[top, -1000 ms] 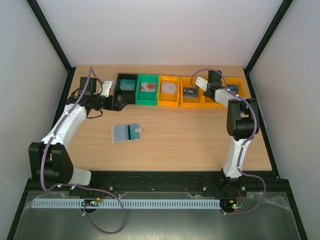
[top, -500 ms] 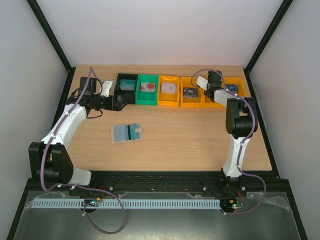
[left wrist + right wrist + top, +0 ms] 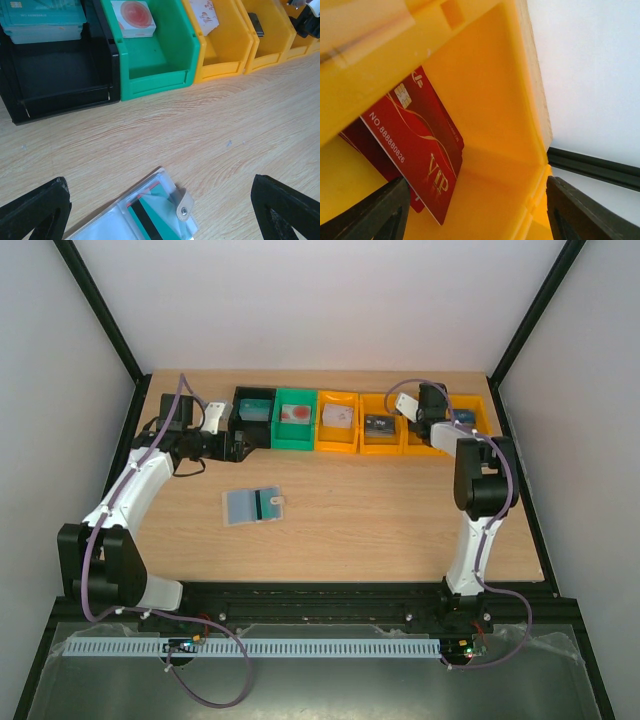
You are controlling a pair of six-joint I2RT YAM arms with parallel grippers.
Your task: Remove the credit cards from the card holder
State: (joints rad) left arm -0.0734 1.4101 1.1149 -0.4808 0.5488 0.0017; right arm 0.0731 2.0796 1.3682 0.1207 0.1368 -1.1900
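A red card (image 3: pixel 415 145) reads "VIP" and "NO.888880826" — its top edge hidden behind the wall of the orange bin (image 3: pixel 490 85) it lies in, between the spread fingers of the right end effector (image 3: pixel 475 215). The left end effector (image 3: pixel 159 200), spread wide too, hovers over the open card holder (image 3: pixel 110 230) on the worktop (image 3: pixel 210 130), its lower part cut off.

We see a light wooden bench (image 3: pixel 380 520) with a row of open plastic bins along its far edge. Taking the green plastic bin (image 3: pixel 155 60) as our landmark, a black plastic bin (image 3: pixel 60 70) sits right against its left side. An orange plastic bin (image 3: pixel 220 50) sits against its right, with more orange bins (image 3: pixel 270 45) continuing rightward. White walls (image 3: pixel 320 300) rise behind it.
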